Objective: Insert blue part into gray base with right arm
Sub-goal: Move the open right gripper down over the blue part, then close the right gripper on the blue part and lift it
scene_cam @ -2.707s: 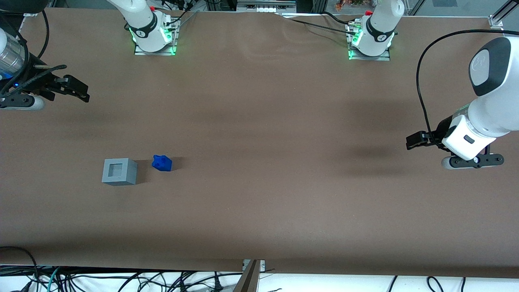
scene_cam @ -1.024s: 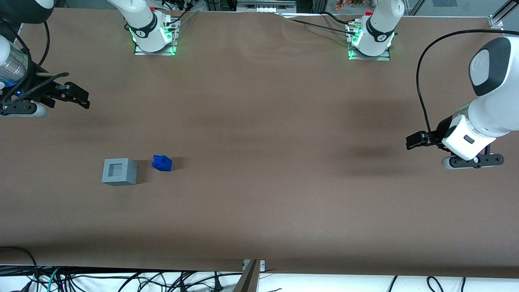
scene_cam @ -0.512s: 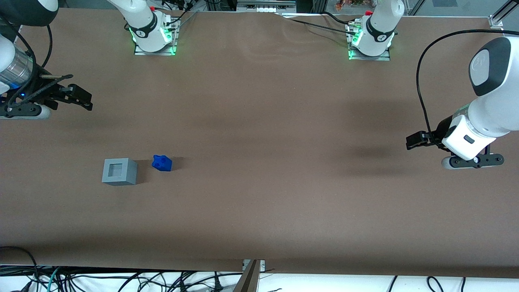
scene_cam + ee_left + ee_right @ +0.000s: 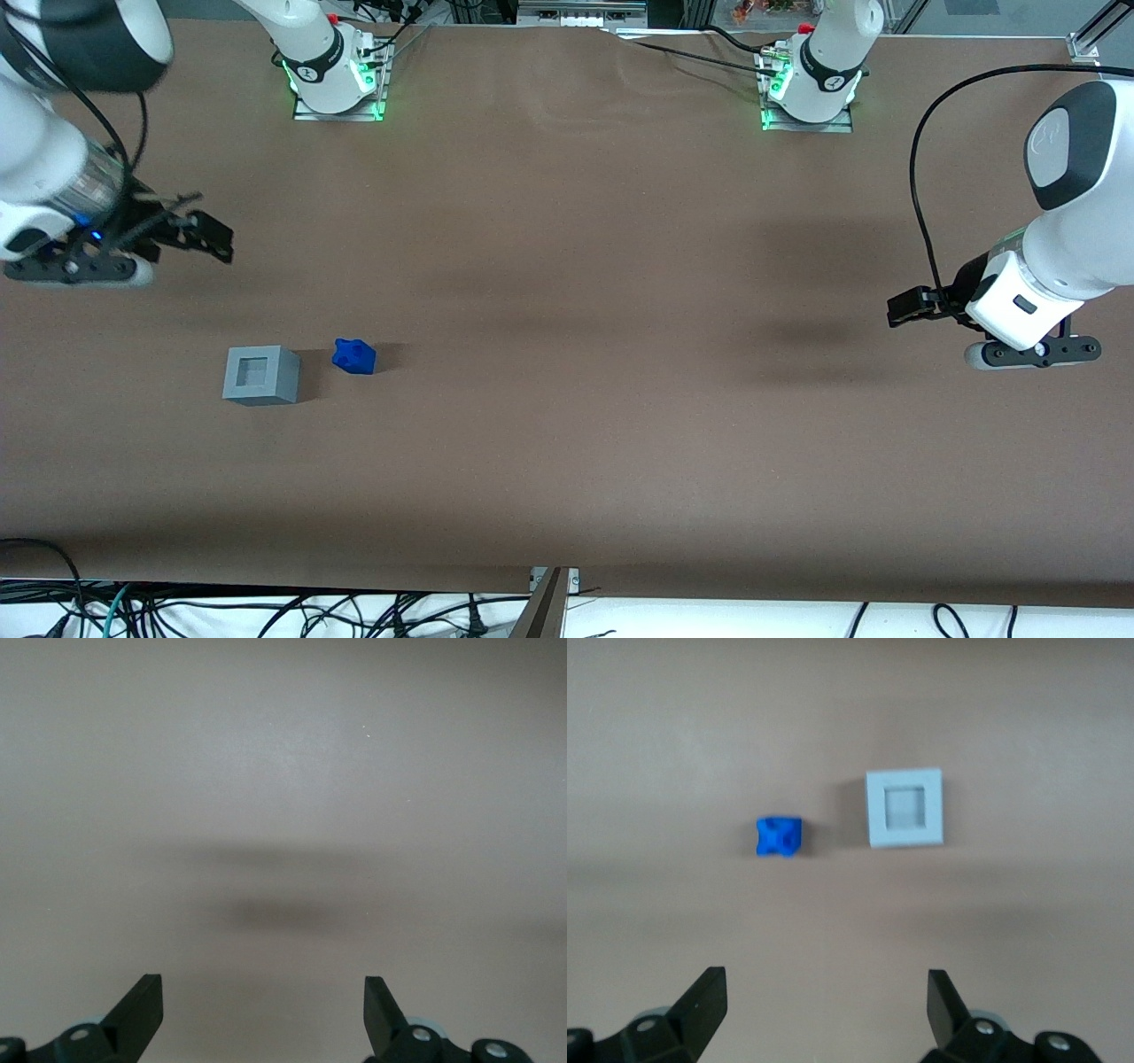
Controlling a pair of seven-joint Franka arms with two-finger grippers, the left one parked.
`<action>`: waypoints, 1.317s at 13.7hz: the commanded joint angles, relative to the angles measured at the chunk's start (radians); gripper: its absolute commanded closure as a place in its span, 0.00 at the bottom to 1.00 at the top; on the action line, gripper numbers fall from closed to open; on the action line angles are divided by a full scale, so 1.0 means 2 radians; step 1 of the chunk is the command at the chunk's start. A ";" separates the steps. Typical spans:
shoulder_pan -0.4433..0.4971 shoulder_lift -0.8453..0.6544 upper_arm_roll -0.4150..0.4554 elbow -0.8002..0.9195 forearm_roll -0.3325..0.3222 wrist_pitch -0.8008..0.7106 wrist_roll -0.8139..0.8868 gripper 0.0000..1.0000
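Brown table [image 4: 567,443], bumpy blue part [image 4: 354,356] beside recessed gray base [image 4: 260,375], gripper [image 4: 211,241] spread above.

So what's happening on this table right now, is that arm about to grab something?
The right arm is going for the blue part, meant to go into the gray base. Nothing is held yet: its gripper is open and hangs above the brown table, farther from the front camera than both pieces. The blue part sits on the table beside the gray base, apart from it, and the base's square recess is empty.
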 commanded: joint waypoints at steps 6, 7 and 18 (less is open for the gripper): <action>-0.004 0.137 0.036 -0.061 0.009 0.245 0.086 0.00; -0.004 0.147 0.036 -0.064 0.009 0.256 0.089 0.00; -0.003 0.164 0.049 -0.152 0.009 0.345 0.109 0.11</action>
